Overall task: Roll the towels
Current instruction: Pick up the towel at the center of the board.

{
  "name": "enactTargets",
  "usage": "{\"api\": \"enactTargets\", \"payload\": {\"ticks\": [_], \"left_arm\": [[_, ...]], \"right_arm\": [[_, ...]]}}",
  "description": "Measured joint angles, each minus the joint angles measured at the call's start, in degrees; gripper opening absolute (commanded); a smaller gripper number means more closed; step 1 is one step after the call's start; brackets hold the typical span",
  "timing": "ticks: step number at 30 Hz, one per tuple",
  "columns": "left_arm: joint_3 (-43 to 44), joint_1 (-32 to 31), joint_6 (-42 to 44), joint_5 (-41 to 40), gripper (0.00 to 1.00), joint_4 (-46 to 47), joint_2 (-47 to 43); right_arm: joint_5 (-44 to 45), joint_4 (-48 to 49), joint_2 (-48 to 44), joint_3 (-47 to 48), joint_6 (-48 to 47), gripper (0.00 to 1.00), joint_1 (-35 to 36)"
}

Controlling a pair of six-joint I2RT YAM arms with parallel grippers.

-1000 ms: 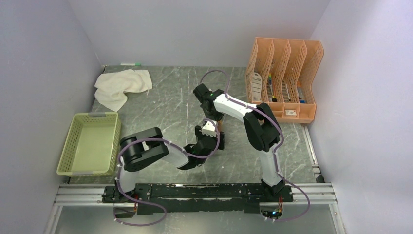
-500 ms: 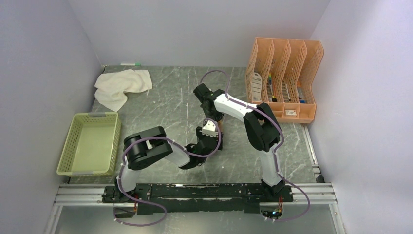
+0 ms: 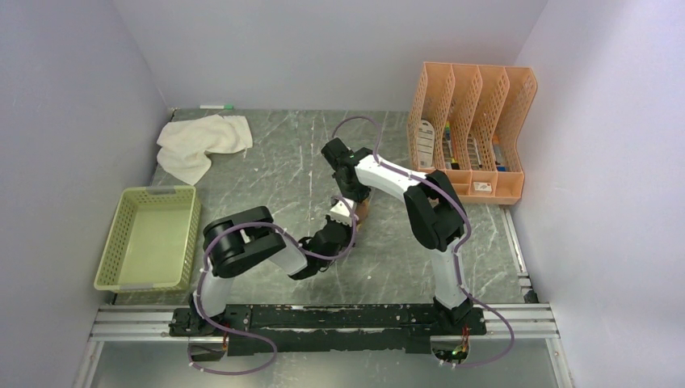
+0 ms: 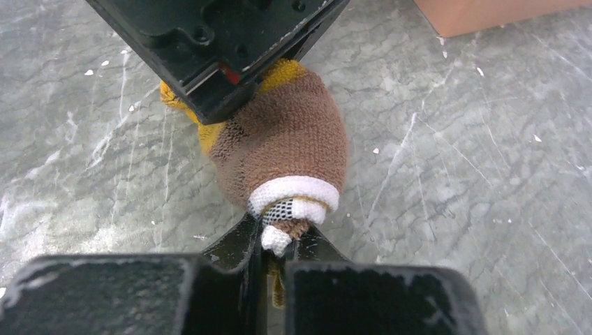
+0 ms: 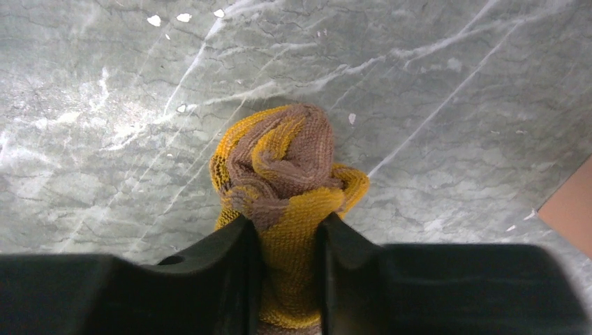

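While the rolled brown terry towel with mustard-yellow edging (image 4: pixel 286 139) sits at the middle of the grey marbled table (image 3: pixel 275 178), the left gripper (image 4: pixel 279 241) pinches its white-banded end, jaws nearly together, and the right gripper (image 5: pixel 287 227) clamps the opposite end, jaws narrowly parted; the cream-white cloth towel (image 3: pixel 202 144) lies crumpled in the far-left corner

A lab test booth: plain white walls (image 3: pixel 323 48) around a grey table (image 3: pixel 275 170), metal mounting rail (image 3: pixel 129 323)

Table (image 3: pixel 275 174) holds cream towel (image 3: pixel 200 145), basket (image 3: pixel 157 191), orange rack (image 3: pixel 472 113).
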Motion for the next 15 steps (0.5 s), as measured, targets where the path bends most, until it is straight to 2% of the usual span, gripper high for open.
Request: {"api": "enactTargets", "payload": {"ticks": [2,3,4,5,10,15], "left_arm": [[-1.6,0.9,0.7,2.7,0.07,2.9,0.0],[-2.6,1.4,0.8,4.0,0.07,4.5,0.0],[-3.8,1.8,0.8,5.3,0.07,6.4,0.0],[-4.7,2.1,0.9,6.2,0.07,7.8,0.0],[-9.6,3.1,1.4,9.2,0.07,12.2,-1.6],[-14.2,3.1,1.3,10.5,0.07,12.4,-5.9]], "right_arm": [[-0.5,0.2,0.0,0.0,-0.2,0.49,-0.1],[-0.9,0.3,0.0,0.0,-0.2,0.66,-0.1],[-1.4,0.7,0.1,0.0,-0.1,0.95,-0.2],[-2.5,1.4,0.1,0.0,0.0,0.99,-0.3],[-9.8,2.4,0.8,0.7,0.1,1.00,-2.2],[-12.0,3.1,0.4,1.2,0.9,1.00,-6.5]]}}
